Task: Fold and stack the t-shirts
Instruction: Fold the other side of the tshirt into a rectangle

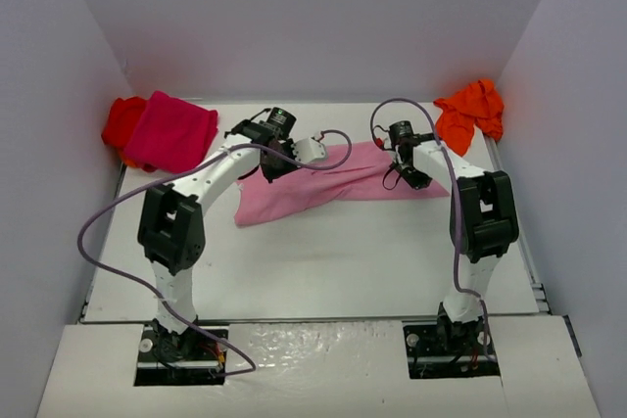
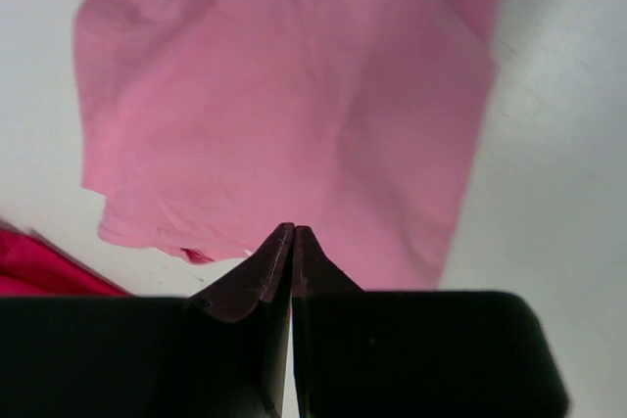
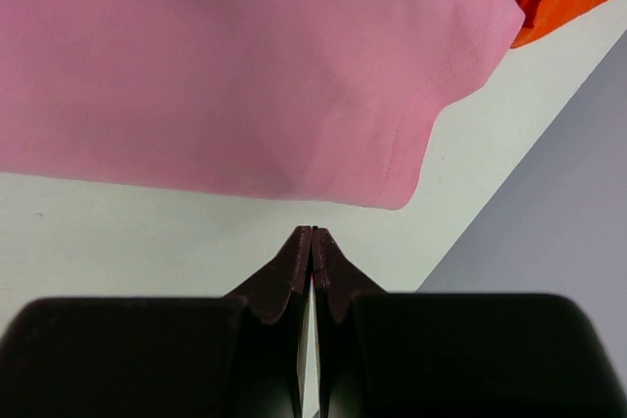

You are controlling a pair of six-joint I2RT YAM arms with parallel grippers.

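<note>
The light pink t-shirt (image 1: 323,181) lies creased in a long strip on the white table, between the two arms. My left gripper (image 1: 270,165) is shut and empty above the shirt's left edge; in the left wrist view its tips (image 2: 294,230) sit over the hem of the pink cloth (image 2: 294,95). My right gripper (image 1: 412,176) is shut and empty at the shirt's right end; in the right wrist view its tips (image 3: 312,231) hover just short of the pink hem (image 3: 245,75). The magenta t-shirt (image 1: 172,131) lies folded at the back left, on top of the red one (image 1: 120,122). The orange t-shirt (image 1: 471,109) lies crumpled at the back right.
Grey walls enclose the table on the left, back and right (image 1: 549,95). The right wall shows close by in the right wrist view (image 3: 558,252). A strip of magenta cloth (image 2: 39,271) shows at the left wrist view's lower left. Bare table (image 1: 323,261) lies in front of the pink shirt.
</note>
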